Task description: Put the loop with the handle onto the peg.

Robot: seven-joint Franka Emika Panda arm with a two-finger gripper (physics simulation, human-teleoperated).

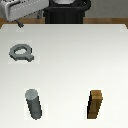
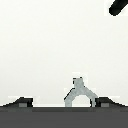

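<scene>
The loop with the handle (image 1: 21,52) is a flat grey ring with a stubby tab. It lies on the white table at the exterior view's left. The peg (image 1: 34,104), an upright dark grey cylinder, stands nearer the front, apart from the loop. My gripper (image 1: 20,22) hangs high at the table's far left edge, well away from both. In the wrist view my gripper (image 2: 65,101) is open and empty, and part of the loop (image 2: 79,91) shows between the fingers (image 2: 22,102), far below. A dark rounded shape (image 2: 119,6) at that picture's corner may be the peg.
A brown square wooden block (image 1: 96,105) stands at the front on the exterior view's right, level with the peg. The robot's black base (image 1: 65,12) sits behind the table's (image 1: 75,55) far edge.
</scene>
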